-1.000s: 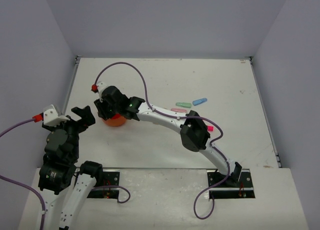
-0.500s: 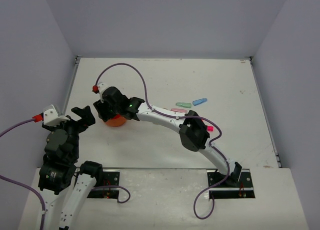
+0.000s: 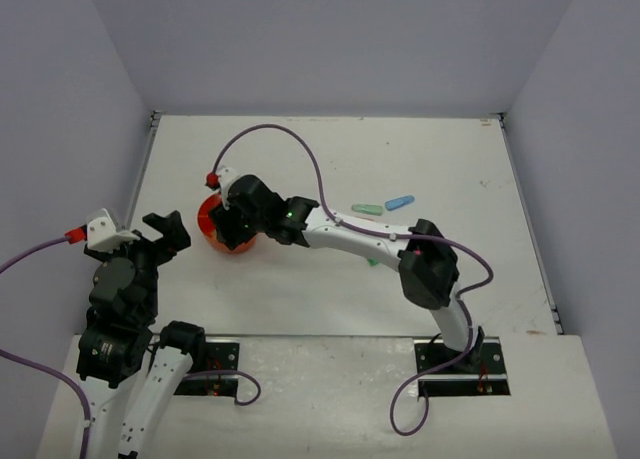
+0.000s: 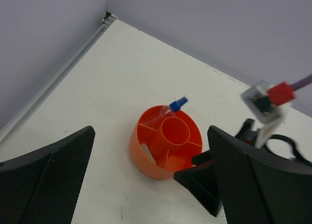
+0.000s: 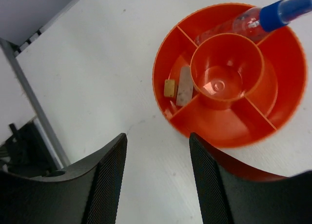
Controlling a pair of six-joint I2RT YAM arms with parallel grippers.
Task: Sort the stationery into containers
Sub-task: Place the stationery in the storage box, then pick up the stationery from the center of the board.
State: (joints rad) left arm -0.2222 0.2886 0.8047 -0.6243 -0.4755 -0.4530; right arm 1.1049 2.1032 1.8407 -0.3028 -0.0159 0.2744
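Right gripper (image 5: 158, 185) hangs spread and empty just above the orange tub (image 5: 280, 94). The left gripper (image 4: 151, 185) is also spread, short of the tub. Your likely next pick, the green bar (image 3: 367, 208), lies back beside the right forearm, next to the blue bar (image 3: 400, 201). It is probably light and stiff, so pinch across its narrow middle. Its long axis runs roughly along that forearm.

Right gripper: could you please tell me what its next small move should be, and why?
Probably lift away from the tub and swing toward the green bar: the right gripper is open and empty above the tub, while the green bar and blue bar lie unsorted on the table.
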